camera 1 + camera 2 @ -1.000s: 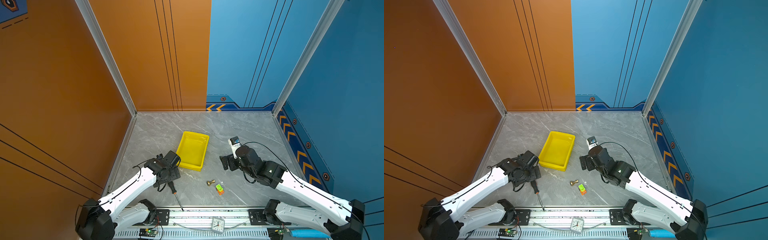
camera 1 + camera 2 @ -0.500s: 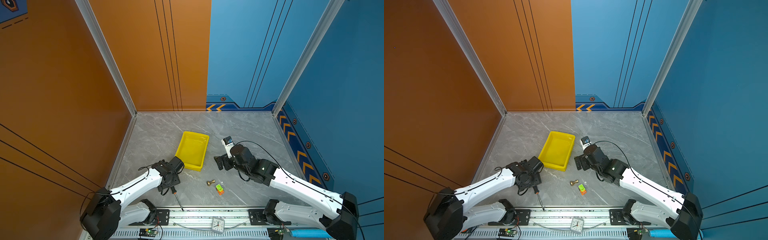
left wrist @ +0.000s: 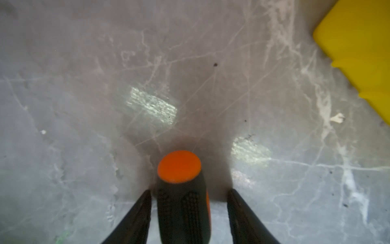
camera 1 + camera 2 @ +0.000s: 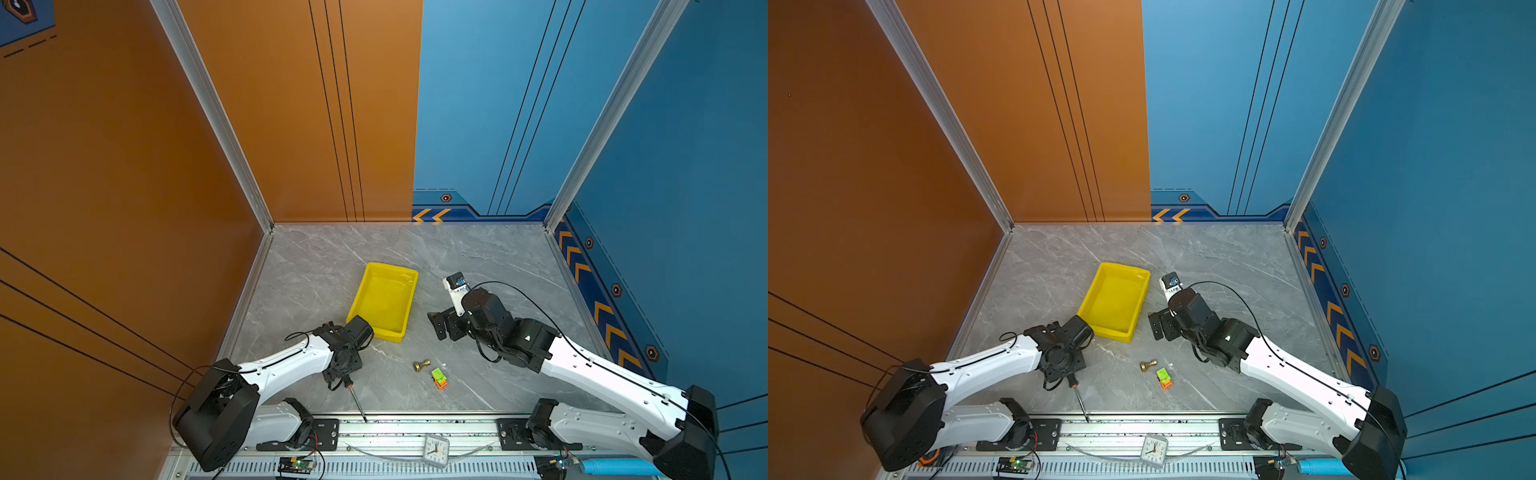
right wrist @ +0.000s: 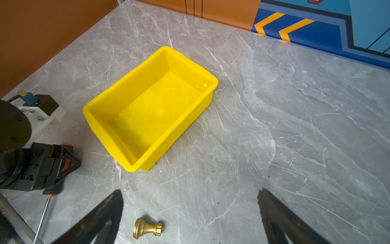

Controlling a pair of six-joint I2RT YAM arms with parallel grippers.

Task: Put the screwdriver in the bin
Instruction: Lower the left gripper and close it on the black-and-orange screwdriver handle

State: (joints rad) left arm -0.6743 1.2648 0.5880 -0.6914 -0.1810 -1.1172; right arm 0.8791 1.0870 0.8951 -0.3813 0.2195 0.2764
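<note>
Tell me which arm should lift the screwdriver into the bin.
Left. The left claw straddles the screwdriver handle, jaws not quite shut; the right claw stands open and empty, off beside the bin.

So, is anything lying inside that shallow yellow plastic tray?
No, the floor of the yellow tray is bare in the right wrist view.

The screwdriver lies flat on the grey marbled surface. Its black ribbed handle, capped in orange, sits between the left fingers, one just beside it and the other a clear gap away. In both top views its thin silver shaft runs back from those fingers to the surface's front edge. The bin, a shallow bright yellow tray with a rolled rim, stands open side up, ahead of the spread right fingers and apart from the screwdriver
</note>
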